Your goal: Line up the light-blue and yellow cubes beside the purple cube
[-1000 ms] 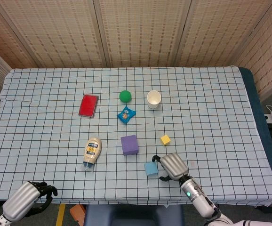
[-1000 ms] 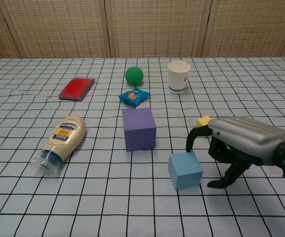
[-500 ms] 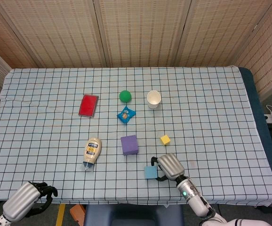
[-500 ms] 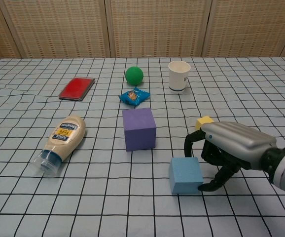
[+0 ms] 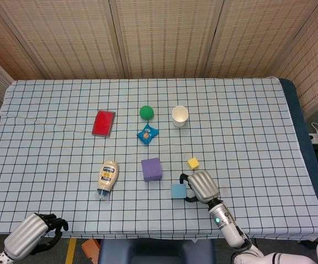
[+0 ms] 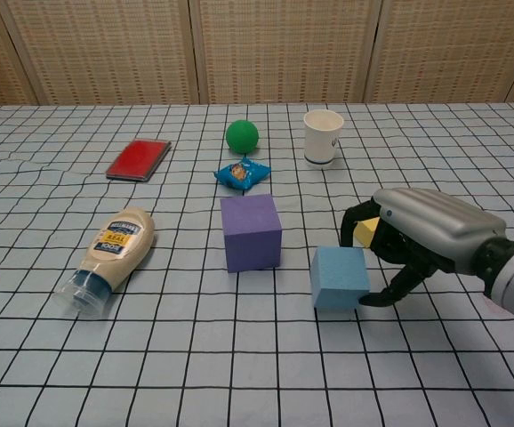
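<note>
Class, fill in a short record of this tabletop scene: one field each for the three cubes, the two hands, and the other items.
purple cube: mid-table, untouched
light-blue cube: right of purple cube, small gap between
yellow cube: behind right hand, apart from the row
right hand: fingers curled against light-blue cube's right side
left hand: table's near-left edge, fingers curled, empty
other items: bottle, ball, cup

A checked tablecloth (image 5: 247, 110) covers the table. Near its middle lies a blue snack packet (image 5: 147, 133). A green ball (image 5: 146, 112) is just at 12 o'clock from the packet, a white cup (image 5: 180, 115) at 2 o'clock, a red book (image 5: 103, 122) at 10 o'clock. A sauce bottle (image 5: 107, 177) lies on its side at 7 o'clock.
</note>
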{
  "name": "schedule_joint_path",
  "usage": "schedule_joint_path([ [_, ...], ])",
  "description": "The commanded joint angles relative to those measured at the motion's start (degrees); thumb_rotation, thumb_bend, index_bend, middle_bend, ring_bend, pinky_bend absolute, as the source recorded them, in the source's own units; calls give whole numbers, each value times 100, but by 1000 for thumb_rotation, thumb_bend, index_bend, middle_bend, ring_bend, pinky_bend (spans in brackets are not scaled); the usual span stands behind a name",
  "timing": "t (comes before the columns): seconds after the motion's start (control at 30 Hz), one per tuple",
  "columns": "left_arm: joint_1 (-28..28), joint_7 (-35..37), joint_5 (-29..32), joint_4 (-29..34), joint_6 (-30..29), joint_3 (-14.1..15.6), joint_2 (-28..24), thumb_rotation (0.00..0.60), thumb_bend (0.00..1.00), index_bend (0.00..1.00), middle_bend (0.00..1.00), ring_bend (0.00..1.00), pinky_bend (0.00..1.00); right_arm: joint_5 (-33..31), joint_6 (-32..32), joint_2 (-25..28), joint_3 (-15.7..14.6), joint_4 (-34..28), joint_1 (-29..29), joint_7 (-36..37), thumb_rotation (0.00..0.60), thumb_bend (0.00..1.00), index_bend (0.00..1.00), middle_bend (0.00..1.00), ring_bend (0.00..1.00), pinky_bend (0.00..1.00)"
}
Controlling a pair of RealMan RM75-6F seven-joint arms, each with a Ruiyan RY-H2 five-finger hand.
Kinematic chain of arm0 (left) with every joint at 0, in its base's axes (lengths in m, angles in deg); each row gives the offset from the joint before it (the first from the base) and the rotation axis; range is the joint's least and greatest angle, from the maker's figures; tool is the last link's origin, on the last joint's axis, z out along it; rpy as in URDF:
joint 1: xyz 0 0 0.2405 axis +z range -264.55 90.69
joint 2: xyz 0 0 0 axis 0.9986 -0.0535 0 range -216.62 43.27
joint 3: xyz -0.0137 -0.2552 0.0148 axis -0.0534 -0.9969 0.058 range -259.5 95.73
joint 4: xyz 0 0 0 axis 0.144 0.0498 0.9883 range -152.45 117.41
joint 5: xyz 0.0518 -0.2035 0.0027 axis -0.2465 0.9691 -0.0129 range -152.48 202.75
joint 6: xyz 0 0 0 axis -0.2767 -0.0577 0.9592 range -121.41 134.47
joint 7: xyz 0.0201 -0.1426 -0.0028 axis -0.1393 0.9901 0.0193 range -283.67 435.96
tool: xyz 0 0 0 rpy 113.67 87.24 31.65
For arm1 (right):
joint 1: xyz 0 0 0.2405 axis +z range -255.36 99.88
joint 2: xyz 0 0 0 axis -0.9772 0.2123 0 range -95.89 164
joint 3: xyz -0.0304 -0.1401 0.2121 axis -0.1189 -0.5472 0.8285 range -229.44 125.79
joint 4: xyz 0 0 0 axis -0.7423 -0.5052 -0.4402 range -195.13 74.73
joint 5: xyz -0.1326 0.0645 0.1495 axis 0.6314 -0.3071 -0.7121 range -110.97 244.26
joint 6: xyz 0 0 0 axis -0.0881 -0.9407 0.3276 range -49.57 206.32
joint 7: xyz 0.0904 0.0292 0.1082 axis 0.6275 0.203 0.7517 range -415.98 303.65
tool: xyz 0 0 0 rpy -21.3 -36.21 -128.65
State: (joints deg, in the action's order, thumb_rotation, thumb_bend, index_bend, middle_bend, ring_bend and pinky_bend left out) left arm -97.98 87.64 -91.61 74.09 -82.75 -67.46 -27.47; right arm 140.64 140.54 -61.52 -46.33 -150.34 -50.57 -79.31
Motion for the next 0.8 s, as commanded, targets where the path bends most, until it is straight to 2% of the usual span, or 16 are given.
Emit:
schedule_joint_path([
  [0.03,0,1,1,1,1,1,-1,600,521,491,607,558,777,-50,-10,-48,50,73,36,-17,600,23,633,940,833,890],
  [0.1,-2,-2,-5,7,6,5,-3,600,520,491,606,558,777,-115,-44,-119,115,203,88,-23,600,23,632,940,833,890],
  [0.23,-5,-20,-20,3,22,13,2,600,519,491,607,557,777,-271,-256,-518,366,900,350,107,600,23,634,940,833,890],
  [0.37,-8,-21,-12,-1,29,11,3,600,519,491,607,558,777,-278,-314,-756,464,1289,493,235,600,23,635,941,833,890],
  [0.8,-24,-25,18,-10,86,17,11,600,520,491,607,558,777,-438,-504,-1293,700,2156,847,465,600,23,641,941,833,890],
])
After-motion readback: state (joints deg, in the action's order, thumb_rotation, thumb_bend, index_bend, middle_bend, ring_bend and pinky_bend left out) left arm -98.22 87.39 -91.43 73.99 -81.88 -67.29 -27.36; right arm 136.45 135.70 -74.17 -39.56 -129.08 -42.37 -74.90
